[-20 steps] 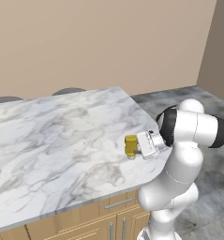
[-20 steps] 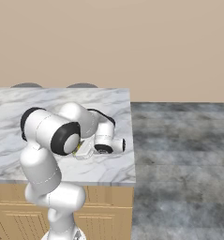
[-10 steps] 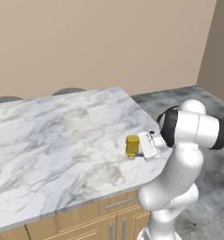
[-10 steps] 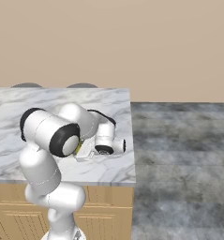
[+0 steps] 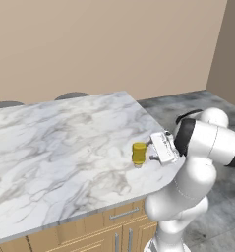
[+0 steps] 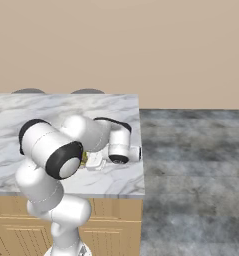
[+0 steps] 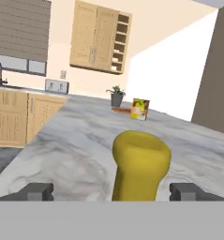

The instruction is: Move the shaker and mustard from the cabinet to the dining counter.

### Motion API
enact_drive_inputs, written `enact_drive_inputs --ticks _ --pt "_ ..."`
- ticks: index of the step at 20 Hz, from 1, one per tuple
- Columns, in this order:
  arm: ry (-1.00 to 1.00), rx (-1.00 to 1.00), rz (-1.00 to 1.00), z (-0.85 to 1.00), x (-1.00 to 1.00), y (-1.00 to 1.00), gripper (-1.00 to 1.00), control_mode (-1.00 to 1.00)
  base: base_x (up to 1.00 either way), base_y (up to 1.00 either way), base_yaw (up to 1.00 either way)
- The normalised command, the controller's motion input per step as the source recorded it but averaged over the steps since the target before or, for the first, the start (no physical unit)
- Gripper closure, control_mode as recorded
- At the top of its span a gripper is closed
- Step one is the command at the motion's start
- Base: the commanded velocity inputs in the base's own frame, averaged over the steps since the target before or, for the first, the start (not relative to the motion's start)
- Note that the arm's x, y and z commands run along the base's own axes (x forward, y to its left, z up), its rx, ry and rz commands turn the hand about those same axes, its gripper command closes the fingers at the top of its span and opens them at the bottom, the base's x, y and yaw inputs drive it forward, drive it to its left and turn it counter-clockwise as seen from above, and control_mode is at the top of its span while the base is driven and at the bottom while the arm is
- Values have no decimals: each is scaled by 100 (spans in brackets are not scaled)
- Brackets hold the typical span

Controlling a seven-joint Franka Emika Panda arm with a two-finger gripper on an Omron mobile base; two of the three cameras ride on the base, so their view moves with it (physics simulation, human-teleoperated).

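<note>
At the near right edge of the dining counter [image 5: 55, 147], your arm is folded low, forearm level. The gripper [image 5: 146, 152] points sideways at the mustard [image 5: 138, 153], jaws spread wide either side of it. The smooth yellow bottle stands upside down on glossy grey-veined marble over a wooden base.

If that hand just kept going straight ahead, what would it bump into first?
Most likely the small yellow squeeze bottle, standing directly between the open hand's fingertips on the white marble dining counter.
</note>
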Motion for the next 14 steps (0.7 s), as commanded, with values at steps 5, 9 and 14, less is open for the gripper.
enact_drive_inputs --ticks 5,9,14 --pt "-6 9 3 62 -29 -34 -100 -100 0 0 0" --pt "0 6 0 78 -46 -36 -100 -100 0 0 0" --pt "4 1 0 98 -48 -33 -100 -100 0 0 0"
